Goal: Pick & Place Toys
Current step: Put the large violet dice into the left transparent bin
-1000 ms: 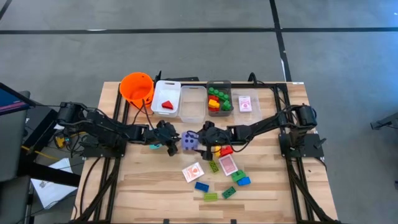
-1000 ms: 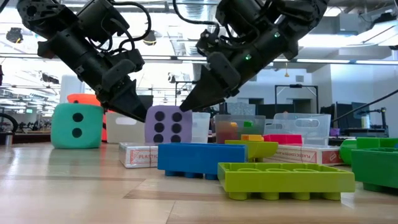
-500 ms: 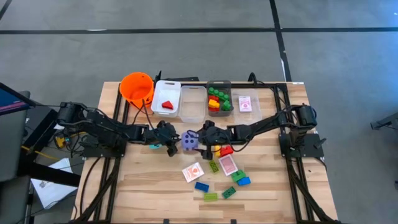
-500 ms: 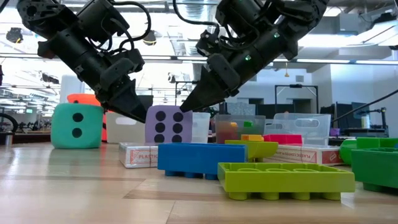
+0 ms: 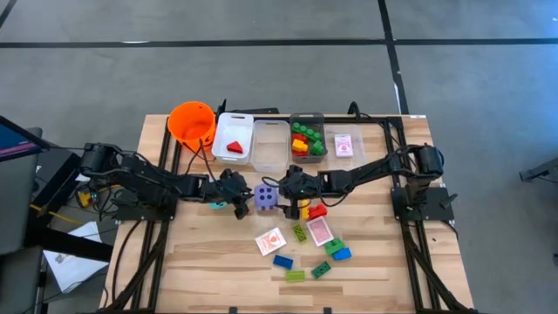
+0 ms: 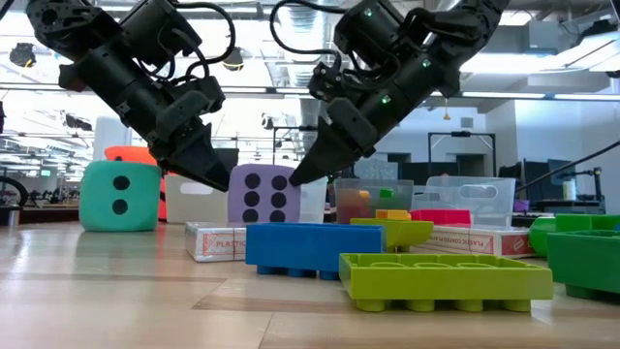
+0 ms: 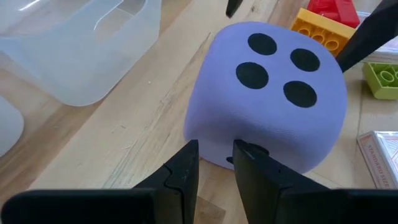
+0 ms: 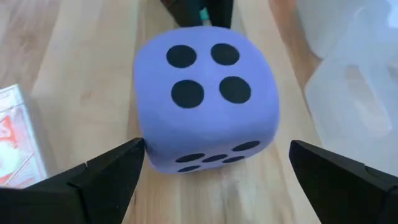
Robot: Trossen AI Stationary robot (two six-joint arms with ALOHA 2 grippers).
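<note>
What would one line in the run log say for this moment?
left gripper: narrow jaws at purple die, no grip seen | right gripper: jaws wide, straddling die | die: on table | teal die: untouched

Right hand (image 5: 281, 190) shifted back toward bins and slightly lower; purple die (image 5: 265, 199) nudged slightly.

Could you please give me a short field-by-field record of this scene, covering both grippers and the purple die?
purple die: on the table, four pips up
left gripper: fingers nearly together, tips at the die's side, no visible grip
right gripper: open wide, fingers on either side of the die, not closed on it
teal die: on the table, behind the left arm
cards: flat on the table
</note>
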